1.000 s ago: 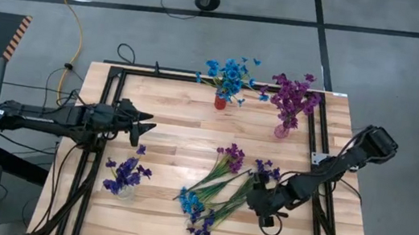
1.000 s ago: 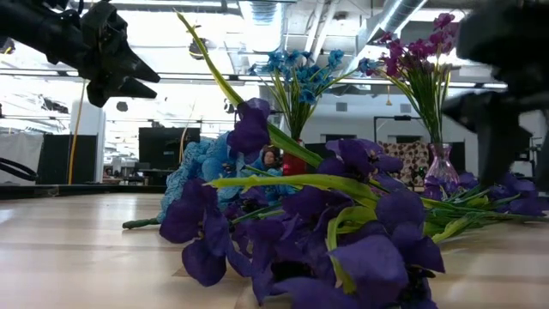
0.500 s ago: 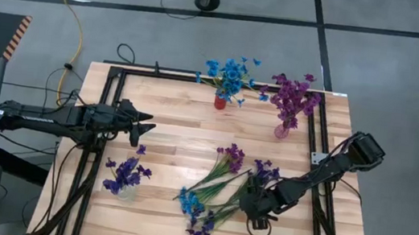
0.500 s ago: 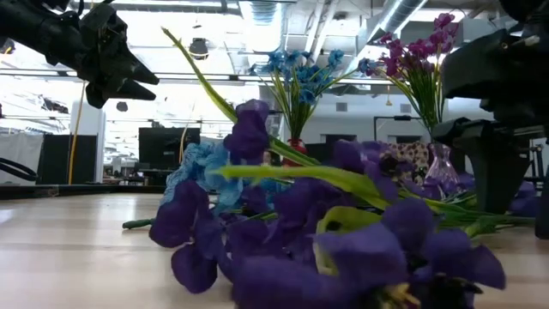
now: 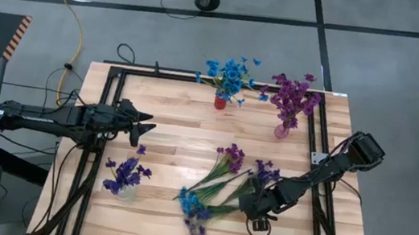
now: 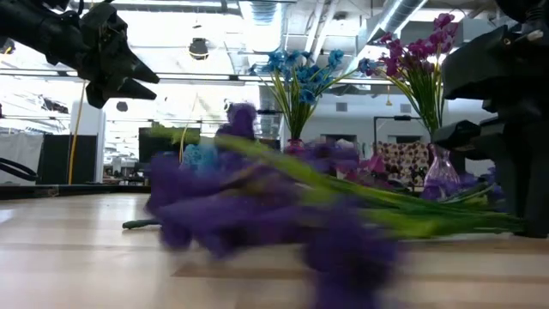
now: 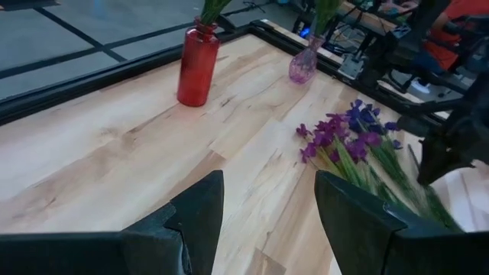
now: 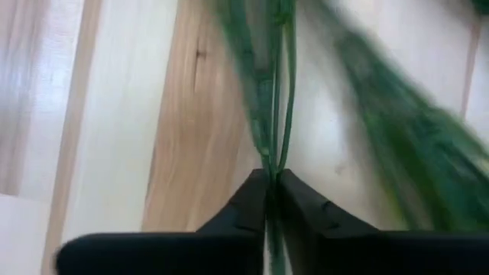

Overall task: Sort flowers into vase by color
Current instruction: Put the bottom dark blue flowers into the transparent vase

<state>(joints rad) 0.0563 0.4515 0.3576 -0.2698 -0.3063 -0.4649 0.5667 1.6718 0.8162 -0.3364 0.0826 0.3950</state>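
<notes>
Three vases already stand loaded on the table (image 5: 168, 120): a red vase (image 5: 220, 101) with blue blossoms and a pink glass vase (image 5: 281, 130) with magenta ones at the far edge, and a clear vase (image 5: 126, 192) of dark violet blooms near the left front. Between them and the front edge we see the loose flowers (image 5: 221, 186) lying in a fanned heap, stems pointing both left and right. There the right gripper (image 5: 250, 208) sits low, and through its wrist camera we see its fingers (image 8: 252, 202) pinched together on a few thin green stems (image 8: 271, 114). The left gripper (image 5: 143, 127) hovers over the left side of the table, its fingers spread and holding nothing. We judge these stems light, thin and springy, with blossom heads that flop and snag on their neighbours, so a pinch low on the stem, well away from the blooms, looks right. We reckon more than one stem may be caught, and the bundle could drag tangled neighbours along when lifted.
</notes>
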